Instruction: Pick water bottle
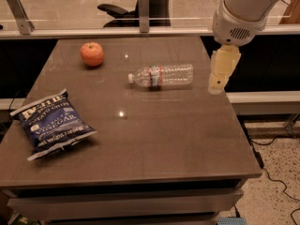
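Not picked up yet: bottle (164, 75) lying untouched left of empty gripper (216, 86), open or shut unclear.

A dark brown table (168, 144) fills the view. At its far left sits a red apple (92, 54) with its stem up. By the near left edge lies a blue chip bag (52, 124), flat and askew, well apart from the apple. To the right, black cables (274, 179) cross the speckled floor (281, 205). The gripper (216, 86) hangs over the table's right edge.
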{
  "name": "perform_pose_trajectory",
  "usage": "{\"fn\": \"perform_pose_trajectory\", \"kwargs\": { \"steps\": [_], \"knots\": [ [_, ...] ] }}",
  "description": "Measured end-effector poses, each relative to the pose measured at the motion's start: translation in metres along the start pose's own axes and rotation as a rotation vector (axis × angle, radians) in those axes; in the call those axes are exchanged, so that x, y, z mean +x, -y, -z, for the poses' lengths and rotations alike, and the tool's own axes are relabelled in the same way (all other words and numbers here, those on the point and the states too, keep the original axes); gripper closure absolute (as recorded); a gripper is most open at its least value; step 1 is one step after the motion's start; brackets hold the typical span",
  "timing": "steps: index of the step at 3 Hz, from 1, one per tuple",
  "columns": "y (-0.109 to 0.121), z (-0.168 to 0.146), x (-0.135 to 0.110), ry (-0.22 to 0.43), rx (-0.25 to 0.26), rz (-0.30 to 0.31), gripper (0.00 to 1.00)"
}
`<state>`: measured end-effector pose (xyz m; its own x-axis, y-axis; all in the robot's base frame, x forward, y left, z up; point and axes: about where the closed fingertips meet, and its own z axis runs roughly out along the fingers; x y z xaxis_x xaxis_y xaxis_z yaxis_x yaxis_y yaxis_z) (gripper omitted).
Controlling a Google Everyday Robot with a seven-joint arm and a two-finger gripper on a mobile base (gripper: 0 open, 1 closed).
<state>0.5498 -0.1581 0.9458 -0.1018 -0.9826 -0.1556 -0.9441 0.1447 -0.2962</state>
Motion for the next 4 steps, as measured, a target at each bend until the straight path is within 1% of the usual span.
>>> {"fn": "perform_pose_trajectory", "kwargs": {
  "steps": [1, 2, 3, 4],
  "knots": [
    [0.001, -0.023, 0.004, -0.016, -0.048, -0.007, 0.0],
    [0.005, -0.053, -0.014, 0.006, -0.093, 0.02, 0.0],
    [0.008, -0.058, -0.014, 0.016, -0.094, 0.027, 0.0],
    [0.015, -0.069, -0.022, 0.037, -0.109, 0.05, 0.0]
  ]
}}
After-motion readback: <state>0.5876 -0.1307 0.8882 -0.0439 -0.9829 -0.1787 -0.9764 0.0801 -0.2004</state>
